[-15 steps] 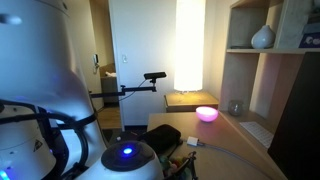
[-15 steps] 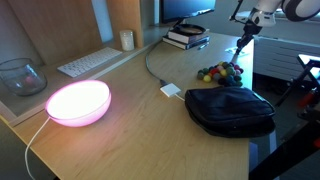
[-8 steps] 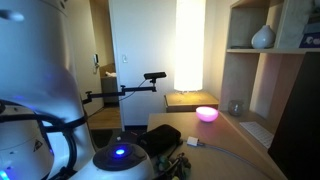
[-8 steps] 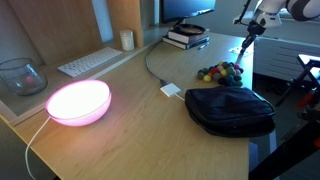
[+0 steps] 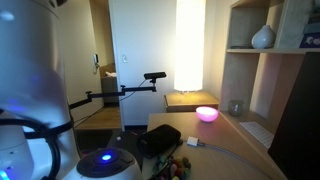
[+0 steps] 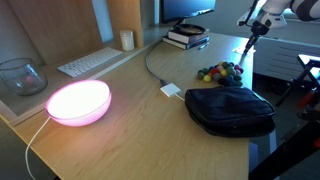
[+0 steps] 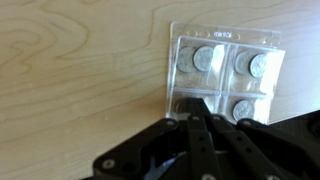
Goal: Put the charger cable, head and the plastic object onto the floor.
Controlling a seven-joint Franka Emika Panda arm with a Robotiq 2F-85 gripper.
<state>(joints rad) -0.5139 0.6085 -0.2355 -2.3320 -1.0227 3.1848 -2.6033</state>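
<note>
1. We saw the pale table (image 6: 130, 135) carrying a black pouch (image 6: 230, 110) and a glowing pink lamp (image 6: 78, 102).
2. The gripper (image 7: 197, 112) was shut, its fingertips seemingly on top of the plastic object (image 7: 225, 62), a clear blister pack of round silver discs, with wood grain behind it.
3. Print along the pack's top rim was too small for us to read.
4. The charger cable (image 6: 150, 66) lay on the table and ended at the head (image 6: 171, 90), just beside the pouch.
</note>
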